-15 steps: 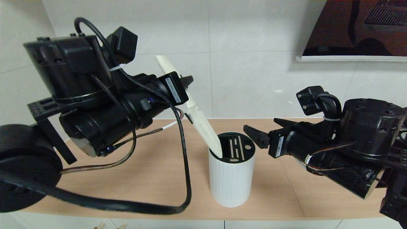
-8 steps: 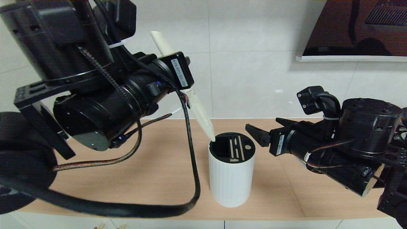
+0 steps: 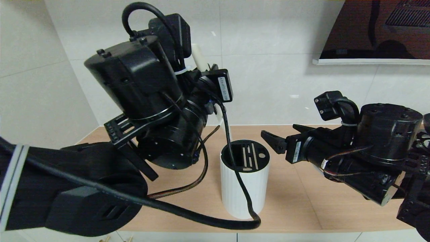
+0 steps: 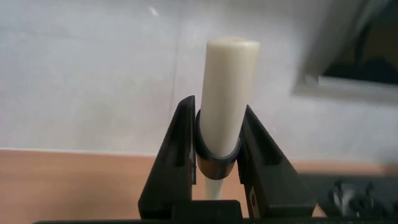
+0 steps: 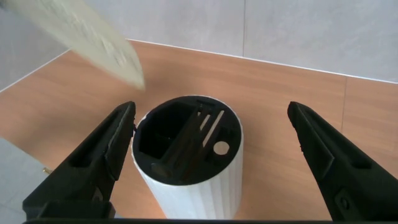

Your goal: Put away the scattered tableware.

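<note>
Head view: saw a white ribbed cylindrical holder with a black slotted lid point(image 3: 244, 188) on a pale wooden countertop point(image 3: 302, 208), with a white tiled wall point(image 3: 268, 84) behind and a dark glossy panel point(image 3: 376, 30) higher up. Found the left gripper point(image 3: 211, 71) raised above the holder, pinching a cream plastic knife with a round handle point(image 3: 200, 58): butt up past the fingers, blade slanting down toward the lid. Found the right gripper point(image 3: 278, 130) level beside the lid, fingers spread.

Left wrist view: saw the handle clamped between both black fingers point(image 4: 183, 134), long axis across them, butt above the tips.

Right wrist view: found the holder between the parted fingers, touching neither. Noted the blade tip tilted just above the rim, nearer one finger.
</note>
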{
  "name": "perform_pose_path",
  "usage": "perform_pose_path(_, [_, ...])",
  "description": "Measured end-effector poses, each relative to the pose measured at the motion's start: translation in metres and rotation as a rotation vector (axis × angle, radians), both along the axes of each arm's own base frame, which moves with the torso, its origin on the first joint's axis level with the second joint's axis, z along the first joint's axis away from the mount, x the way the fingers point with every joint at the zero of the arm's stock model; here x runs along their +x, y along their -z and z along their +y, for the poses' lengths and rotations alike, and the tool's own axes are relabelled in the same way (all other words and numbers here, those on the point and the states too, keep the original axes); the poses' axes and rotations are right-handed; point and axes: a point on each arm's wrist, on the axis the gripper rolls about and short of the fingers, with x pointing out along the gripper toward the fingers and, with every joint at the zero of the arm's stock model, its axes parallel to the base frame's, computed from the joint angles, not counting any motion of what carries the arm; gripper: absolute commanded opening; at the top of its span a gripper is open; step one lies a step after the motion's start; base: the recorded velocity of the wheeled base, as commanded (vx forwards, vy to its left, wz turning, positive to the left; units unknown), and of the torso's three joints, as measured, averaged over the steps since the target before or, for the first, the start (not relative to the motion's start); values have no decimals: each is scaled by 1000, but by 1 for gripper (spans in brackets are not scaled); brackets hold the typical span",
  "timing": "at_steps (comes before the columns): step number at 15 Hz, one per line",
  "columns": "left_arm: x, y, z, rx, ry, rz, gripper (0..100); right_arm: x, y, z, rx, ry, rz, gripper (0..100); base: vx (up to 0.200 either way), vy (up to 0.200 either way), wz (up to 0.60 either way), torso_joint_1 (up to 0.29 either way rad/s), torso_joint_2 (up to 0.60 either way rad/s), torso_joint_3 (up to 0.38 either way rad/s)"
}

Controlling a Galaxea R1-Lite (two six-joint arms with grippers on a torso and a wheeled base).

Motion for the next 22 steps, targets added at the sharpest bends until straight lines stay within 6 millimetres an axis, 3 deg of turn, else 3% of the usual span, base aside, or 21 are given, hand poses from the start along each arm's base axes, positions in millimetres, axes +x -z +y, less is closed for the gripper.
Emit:
perform_pose_path(6, [-4,24,-18,51,46,49,0,3,2,-1,-4,8,4,100,0,0,0,0,0,0])
perform_pose_path(22, [17,82,-43,112,53,161,0,4,5,0,-14,9,13,100,0,0,0,0,0,0])
